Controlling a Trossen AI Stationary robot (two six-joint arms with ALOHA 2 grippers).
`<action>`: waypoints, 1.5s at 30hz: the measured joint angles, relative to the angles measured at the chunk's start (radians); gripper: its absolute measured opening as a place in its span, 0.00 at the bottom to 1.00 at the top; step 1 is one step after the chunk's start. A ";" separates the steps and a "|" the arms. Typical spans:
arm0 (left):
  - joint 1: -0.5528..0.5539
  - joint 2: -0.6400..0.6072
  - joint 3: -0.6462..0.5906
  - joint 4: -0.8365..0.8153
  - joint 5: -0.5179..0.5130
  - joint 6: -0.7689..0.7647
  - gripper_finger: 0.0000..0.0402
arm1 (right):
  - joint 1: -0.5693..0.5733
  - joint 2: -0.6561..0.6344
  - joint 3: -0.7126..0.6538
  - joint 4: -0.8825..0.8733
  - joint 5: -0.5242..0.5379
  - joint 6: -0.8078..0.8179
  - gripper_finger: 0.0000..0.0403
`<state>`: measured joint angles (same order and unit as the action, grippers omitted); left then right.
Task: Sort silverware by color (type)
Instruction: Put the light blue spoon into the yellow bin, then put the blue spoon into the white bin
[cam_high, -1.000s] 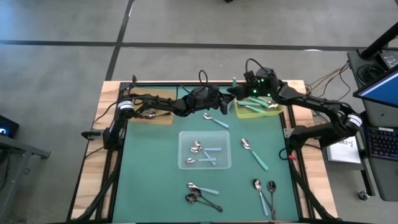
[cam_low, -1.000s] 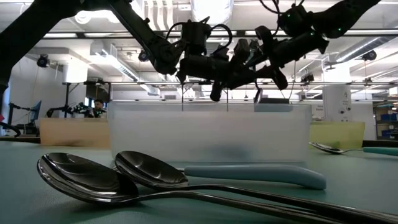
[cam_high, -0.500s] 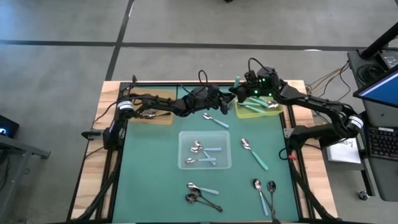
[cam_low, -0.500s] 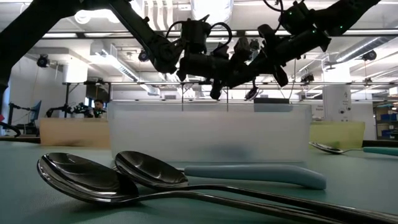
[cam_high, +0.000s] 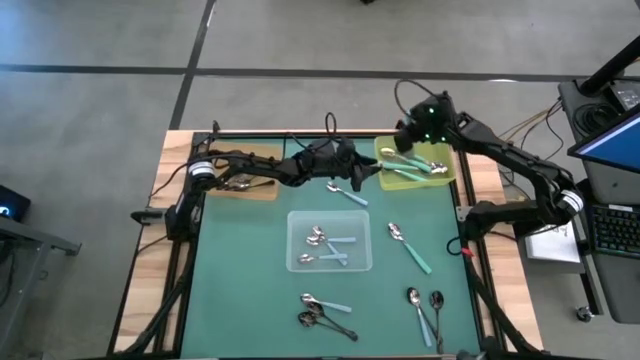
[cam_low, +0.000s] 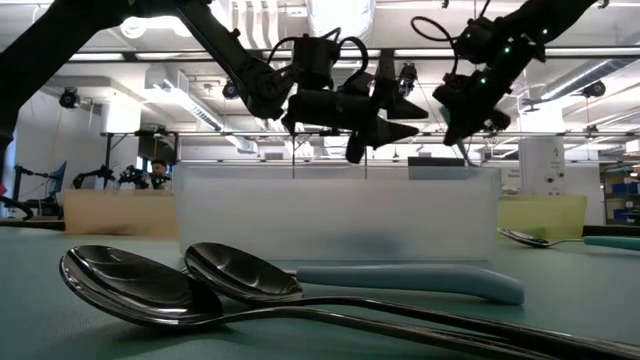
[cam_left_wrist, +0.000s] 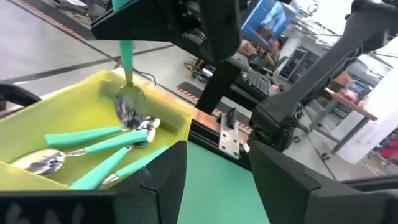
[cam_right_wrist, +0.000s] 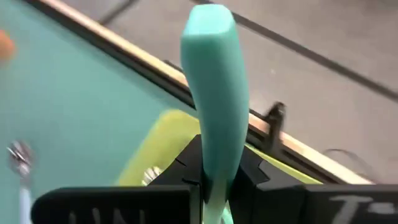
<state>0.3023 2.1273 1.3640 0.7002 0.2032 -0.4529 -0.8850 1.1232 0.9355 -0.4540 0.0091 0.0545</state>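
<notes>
On the far left of the bench sits the brown tray (cam_high: 243, 186), and the left arm reaches from there toward the middle. The left gripper (cam_high: 358, 171) hangs just short of the yellow-green tray (cam_high: 388, 181), jaws parted and empty — its wrist view shows green mat and the bench edge between its fingers (cam_left_wrist: 163, 178), the tray's contents off to the left.

Further right, the right gripper (cam_high: 412, 138) is above that same tray, jaws closed narrow on a teal-handled spoon (cam_left_wrist: 127, 81). The spoon's long axis runs near vertical — handle up through the jaws, bowl hanging down over the teal-handled spoons (cam_left_wrist: 99, 149) already lying in the tray, and close to them. So the relation that matters is straight down: the tray lies directly under the held spoon, and letting go looks like all the drop needs.

For the next pick, the left arm is nearer the loose pale-handled spoon (cam_high: 348, 193) lying slantwise on the green mat just below its jaws.
</notes>
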 joint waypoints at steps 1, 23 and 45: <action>0.000 0.000 0.000 -0.001 0.001 0.003 0.40 | 0.002 -0.001 0.004 -0.024 0.018 -0.028 0.06; 0.081 -0.004 0.001 -0.503 0.744 0.231 0.34 | 0.006 0.015 0.046 -0.359 0.228 -0.136 0.38; 0.018 0.029 0.277 -1.170 0.093 0.905 0.34 | 0.006 0.016 0.057 -0.341 0.227 -0.133 0.36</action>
<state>0.3198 2.1566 1.6413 -0.4700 0.2961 0.4519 -0.8795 1.1393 0.9924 -0.7948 0.2363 -0.0784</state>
